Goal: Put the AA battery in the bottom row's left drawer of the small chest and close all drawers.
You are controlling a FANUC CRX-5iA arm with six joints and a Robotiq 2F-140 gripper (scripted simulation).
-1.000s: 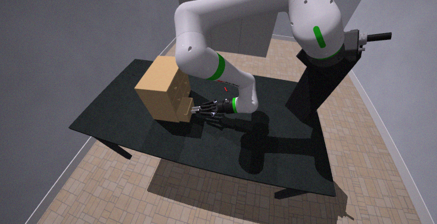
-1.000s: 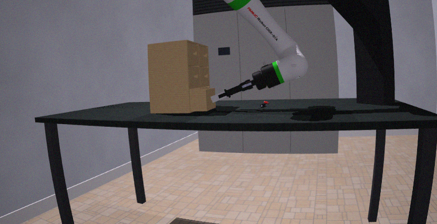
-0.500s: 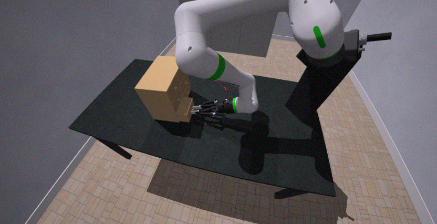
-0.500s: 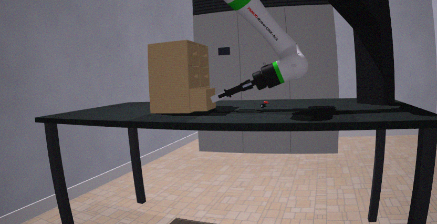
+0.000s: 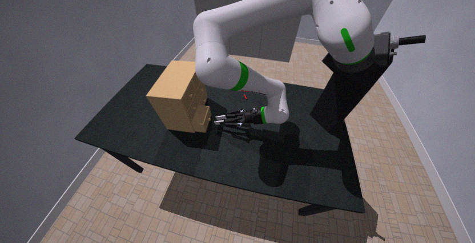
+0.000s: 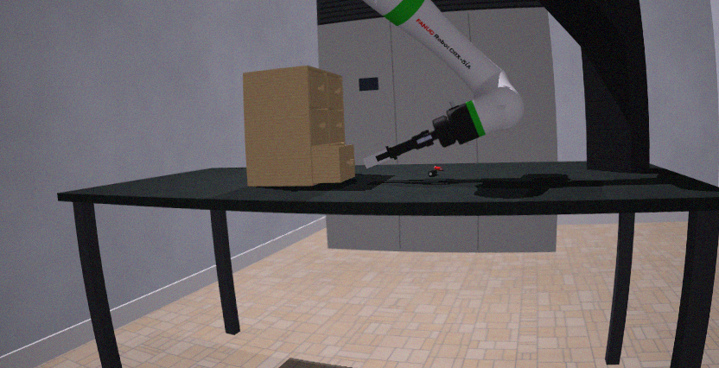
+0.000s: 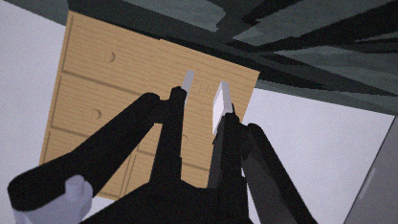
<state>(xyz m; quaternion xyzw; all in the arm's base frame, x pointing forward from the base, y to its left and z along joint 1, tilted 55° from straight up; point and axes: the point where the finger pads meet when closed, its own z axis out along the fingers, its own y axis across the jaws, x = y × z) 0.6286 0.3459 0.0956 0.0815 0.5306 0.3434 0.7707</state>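
Fingers of the gripper point(image 5: 220, 120) point(image 6: 370, 161) point(image 7: 206, 78) stand a little apart with nothing between them, just in front of the chest point(image 5: 172, 82) point(image 6: 276, 124) point(image 7: 96, 86) and facing the knob point(image 5: 209, 118) point(image 6: 351, 161) point(image 7: 200, 86) of its pulled-out bottom-left drawer point(image 5: 205, 122) point(image 6: 346, 163) point(image 7: 239, 78). The battery I cannot place for sure. A small red piece point(image 5: 245, 97) point(image 6: 437, 168) lies on the table point(image 5: 212, 168) point(image 6: 452, 205) point(image 7: 191, 14) out in front of the chest (it may be the battery, or part of some other thing), and no battery can be made out inside the drawer.

If it is still to be fetched, I expect a small, stiff cylinder, light for this gripper but dense for its size, smooth enough to slip or roll. Best to take it across the middle, pads square to its sides, with a moderate squeeze; a pinch near one end could let it swivel. It should survive a short drop into the drawer, though it might roll once inside.

Any label on the battery is unreadable. On the arm point(image 5: 258, 5) point(image 6: 447, 39), the exterior view shows "FANUC" in red, then "Robot CRX-5iA" in black.
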